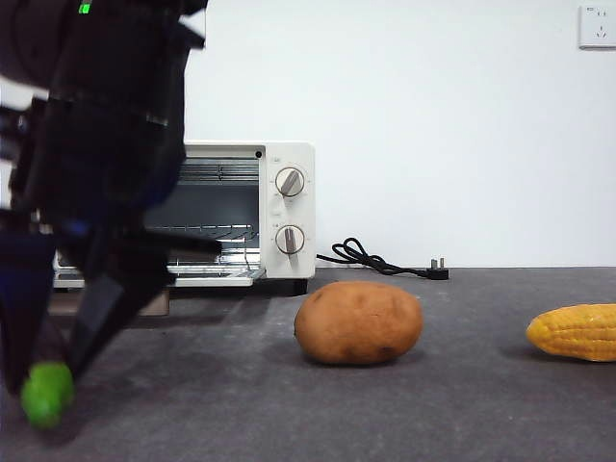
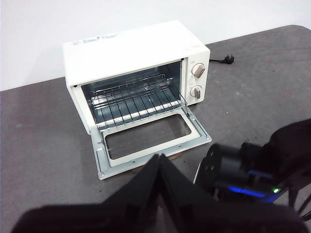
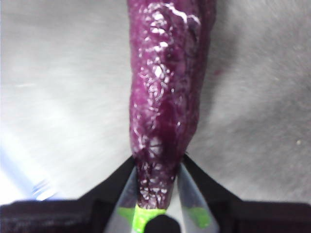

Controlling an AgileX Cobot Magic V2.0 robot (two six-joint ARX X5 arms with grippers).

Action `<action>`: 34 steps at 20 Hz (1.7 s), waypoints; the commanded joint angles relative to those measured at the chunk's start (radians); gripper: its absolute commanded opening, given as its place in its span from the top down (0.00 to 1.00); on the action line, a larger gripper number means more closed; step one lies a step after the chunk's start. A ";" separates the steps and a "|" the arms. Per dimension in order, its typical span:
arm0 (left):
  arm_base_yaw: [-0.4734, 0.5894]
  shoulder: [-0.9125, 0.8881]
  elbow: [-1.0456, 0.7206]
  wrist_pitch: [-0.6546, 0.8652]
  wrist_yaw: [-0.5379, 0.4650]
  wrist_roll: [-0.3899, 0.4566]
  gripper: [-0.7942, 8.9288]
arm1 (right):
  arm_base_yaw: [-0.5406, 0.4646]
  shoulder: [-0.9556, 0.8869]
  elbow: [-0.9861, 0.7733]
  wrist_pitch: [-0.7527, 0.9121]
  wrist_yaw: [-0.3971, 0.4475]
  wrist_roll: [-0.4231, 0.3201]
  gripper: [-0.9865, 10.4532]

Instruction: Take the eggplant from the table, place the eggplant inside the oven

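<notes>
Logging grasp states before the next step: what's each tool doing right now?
Left tool: shut, holding nothing, facing the open oven.
Right tool: shut on the eggplant at its green stem end, low over the table.

The eggplant had a glossy, wet-looking purple skin, finely wrinkled and catching bright highlights. The counter was matt dark grey with a faint mottled grain. The oven wore a smooth cream painted shell with a soft sheen, and its rack was thin bright metal wire. The potato looked dull and slightly rough; the corn was bumpy and lightly shiny.
</notes>
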 commanded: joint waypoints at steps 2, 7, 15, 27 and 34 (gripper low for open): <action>-0.003 -0.006 -0.007 0.002 0.002 -0.004 0.92 | -0.008 -0.115 -0.006 0.011 -0.069 -0.045 0.92; -0.003 -0.006 -0.007 0.001 0.003 -0.004 0.92 | -0.143 -0.153 0.004 0.124 -0.306 0.013 0.92; -0.003 -0.006 -0.007 0.000 0.003 -0.012 0.92 | -0.321 -0.122 0.005 0.360 -0.459 0.188 0.92; -0.003 -0.006 -0.008 -0.031 0.003 -0.012 0.92 | -0.403 0.084 0.107 0.635 -0.521 0.473 0.92; -0.003 -0.006 -0.008 -0.033 0.003 -0.011 0.92 | -0.412 0.259 0.333 0.628 -0.510 0.604 0.92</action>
